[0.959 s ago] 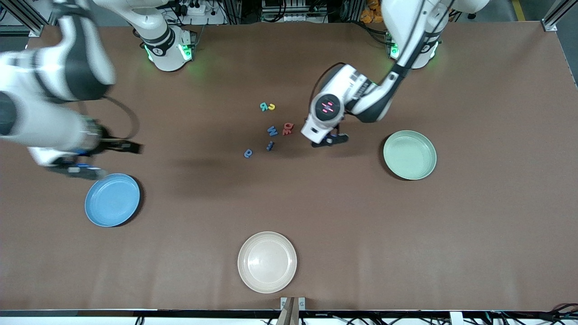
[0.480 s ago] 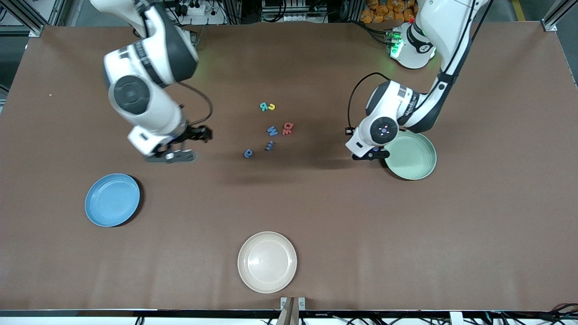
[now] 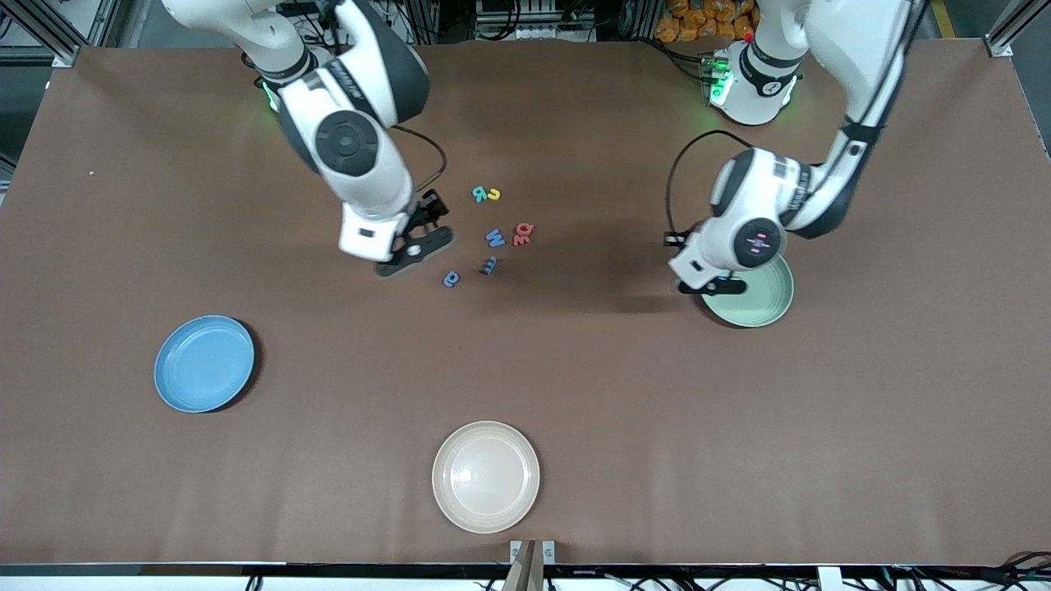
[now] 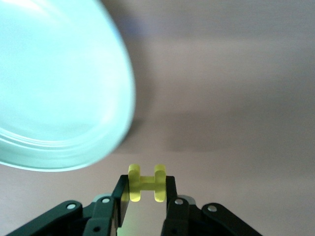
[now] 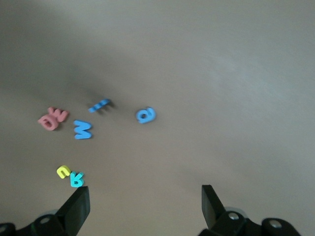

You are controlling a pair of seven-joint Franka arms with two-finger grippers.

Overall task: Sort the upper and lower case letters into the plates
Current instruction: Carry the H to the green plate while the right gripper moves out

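Clenched between the left gripper's [image 4: 142, 196] black fingers [image 4: 119, 199] is a small, chunky yellow H [image 4: 143, 183], upright in the air just off the rim of the pale mint green plate [image 3: 768, 305]. The right gripper [image 5: 145, 204], fingers spread and holding nothing, hangs over the table beside the loose letters: a blue a [image 3: 451, 279], blue W [image 3: 494, 238], a red pair [image 3: 523, 235], a yellow u [image 3: 493, 194] touching a teal R [image 3: 479, 194]. The sky blue plate [image 3: 204, 363] lies toward the right arm's end.

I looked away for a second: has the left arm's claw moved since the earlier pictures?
Yes. The left claw, shut on the yellow H, has travelled from beside the letter cluster toward the left arm's end of the table, now at the mint plate's rim.
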